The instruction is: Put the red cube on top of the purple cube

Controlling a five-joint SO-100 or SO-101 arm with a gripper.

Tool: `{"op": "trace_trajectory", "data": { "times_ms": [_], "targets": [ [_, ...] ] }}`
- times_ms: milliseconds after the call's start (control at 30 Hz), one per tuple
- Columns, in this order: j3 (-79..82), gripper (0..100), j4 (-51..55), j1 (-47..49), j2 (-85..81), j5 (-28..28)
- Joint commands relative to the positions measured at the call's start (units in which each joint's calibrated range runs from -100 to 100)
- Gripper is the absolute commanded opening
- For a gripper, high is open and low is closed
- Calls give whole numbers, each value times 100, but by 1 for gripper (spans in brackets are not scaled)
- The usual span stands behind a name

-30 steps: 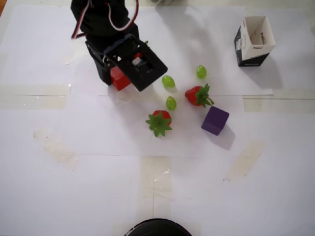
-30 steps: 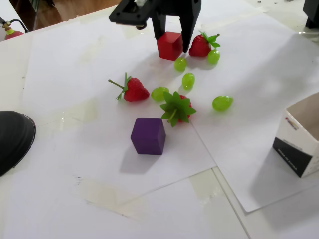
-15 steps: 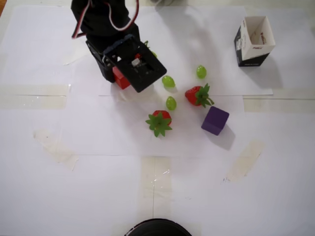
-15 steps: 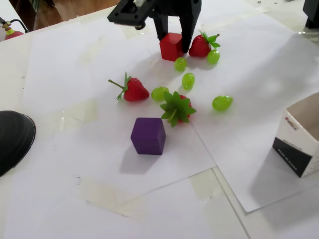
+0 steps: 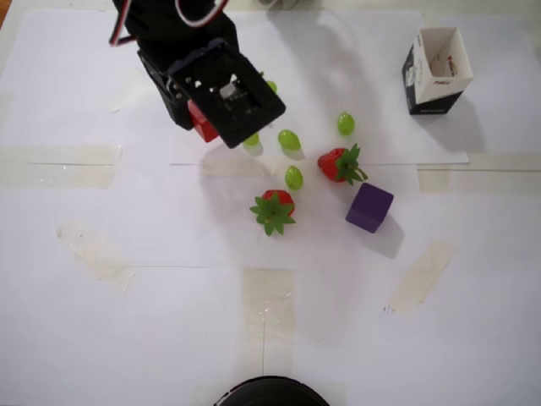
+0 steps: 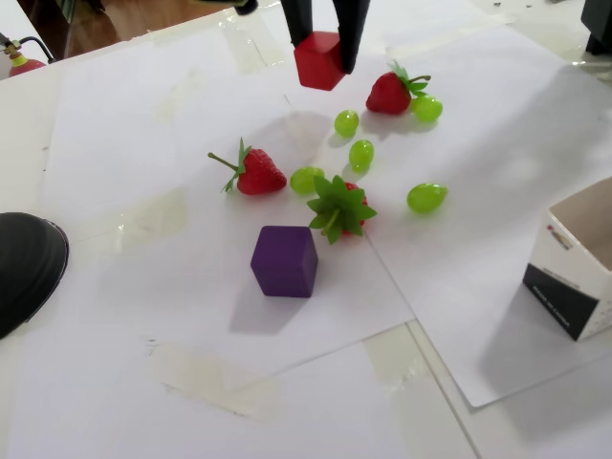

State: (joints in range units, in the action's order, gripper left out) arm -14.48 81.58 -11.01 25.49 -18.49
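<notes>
The red cube [image 6: 318,60] hangs in the air above the paper, with my gripper [image 6: 322,48] shut on it; its shadow lies on the sheet below. In the overhead view the arm covers most of the red cube [image 5: 201,121], and only one red corner shows at the gripper [image 5: 205,117]. The purple cube [image 6: 284,261] rests on the paper at the near middle of the fixed view. In the overhead view the purple cube [image 5: 369,207] lies well to the right of and below the gripper.
Three strawberries [image 6: 253,172] [image 6: 337,206] [image 6: 390,91] and several green grapes [image 6: 426,197] lie scattered between the two cubes. An open black-and-white paper box [image 5: 435,69] stands at the overhead view's upper right. A black round object [image 6: 24,268] sits at the fixed view's left edge.
The gripper has closed on the red cube and lifted it off the paper. A strawberry and a grape next to it have shifted slightly.
</notes>
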Motion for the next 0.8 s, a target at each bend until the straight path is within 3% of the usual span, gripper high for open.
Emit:
{"op": "trace_trajectory", "data": {
  "times_ms": [0,433,767],
  "targets": [
    [-934,5,437,182,-382,29],
    [-3761,5,1654,1050,676,-171],
    [-5170,5,1515,2101,1793,-493]
  ]
}}
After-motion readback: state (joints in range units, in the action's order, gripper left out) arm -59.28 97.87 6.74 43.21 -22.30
